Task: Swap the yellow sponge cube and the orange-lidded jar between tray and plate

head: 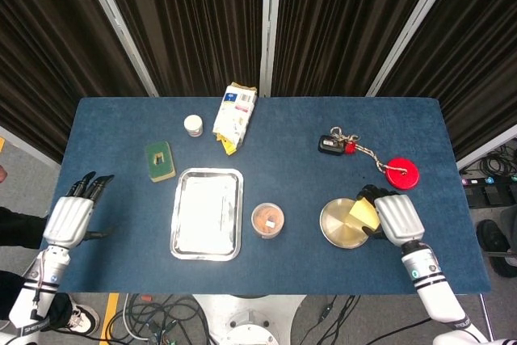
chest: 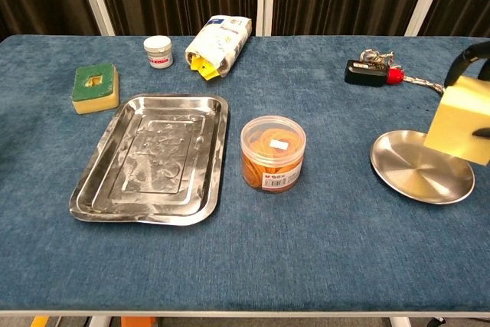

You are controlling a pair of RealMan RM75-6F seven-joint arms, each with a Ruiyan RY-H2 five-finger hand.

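My right hand (head: 394,216) grips the yellow sponge cube (head: 363,214) (chest: 462,122) just above the right edge of the round metal plate (head: 339,228) (chest: 413,170). In the chest view the cube and dark fingertips (chest: 468,57) show at the right border. The orange-lidded jar (head: 267,220) (chest: 272,153) stands on the table between the empty metal tray (head: 207,213) (chest: 153,157) and the plate. My left hand (head: 71,214) hovers open over the table's left edge, holding nothing.
A green-and-yellow sponge (head: 160,161), a small white jar (head: 193,124) and a white packet (head: 233,111) lie behind the tray. Black keys (head: 333,145) on a chain with a red disc (head: 401,174) lie at the back right.
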